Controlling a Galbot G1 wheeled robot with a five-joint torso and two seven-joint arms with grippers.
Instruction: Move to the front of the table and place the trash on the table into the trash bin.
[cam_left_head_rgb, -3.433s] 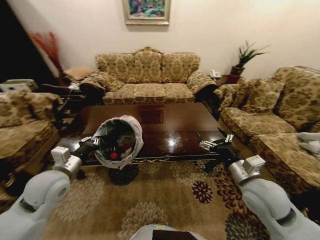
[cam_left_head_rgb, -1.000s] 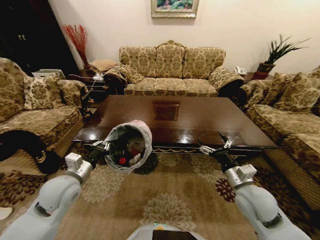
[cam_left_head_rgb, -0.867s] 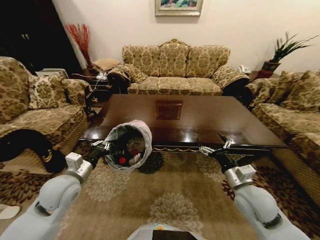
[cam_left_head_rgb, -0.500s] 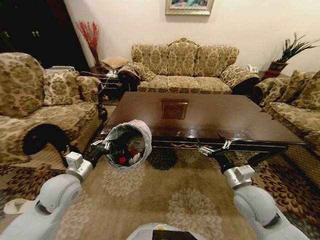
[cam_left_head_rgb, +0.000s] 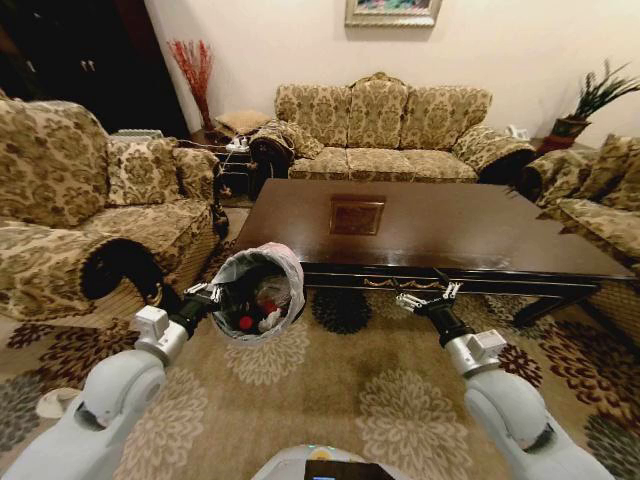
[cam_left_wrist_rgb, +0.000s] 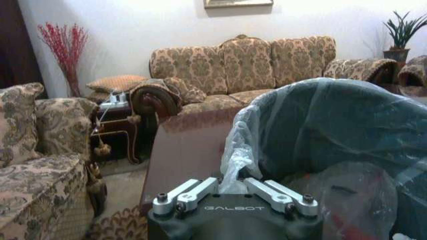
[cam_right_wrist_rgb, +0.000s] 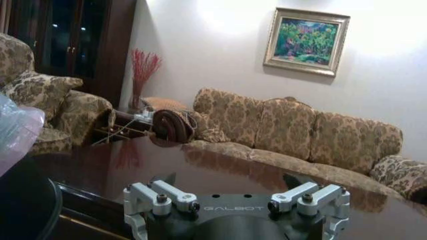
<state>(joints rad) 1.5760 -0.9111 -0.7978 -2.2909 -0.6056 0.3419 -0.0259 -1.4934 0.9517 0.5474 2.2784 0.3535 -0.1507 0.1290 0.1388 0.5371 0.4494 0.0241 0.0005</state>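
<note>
My left gripper (cam_left_head_rgb: 207, 293) is shut on the rim of the trash bin (cam_left_head_rgb: 280, 262), a small dark bin with a grey-white bag liner, and holds it tilted above the carpet. The trash (cam_left_head_rgb: 256, 312) lies inside as red and white pieces. The left wrist view shows the left gripper (cam_left_wrist_rgb: 230, 189) pinching the liner of the trash bin (cam_left_wrist_rgb: 333, 130). The glossy dark table (cam_left_head_rgb: 450, 230) stands just beyond both arms. My right gripper (cam_left_head_rgb: 426, 296) hangs open at the table's front edge, holding nothing. In the right wrist view the right gripper (cam_right_wrist_rgb: 235, 202) faces the table (cam_right_wrist_rgb: 133, 167).
Patterned sofas ring the table: one behind it (cam_left_head_rgb: 385, 125), an armchair on the left (cam_left_head_rgb: 70, 220), another on the right (cam_left_head_rgb: 600, 190). A side table with cables (cam_left_head_rgb: 235, 165) stands at the back left. Flowered carpet (cam_left_head_rgb: 340, 400) lies under my arms.
The whole picture has shifted, so the camera has moved: the table and far sofa now sit farther right and the left armchair looms larger. Both arms keep their pose, bin still held.
</note>
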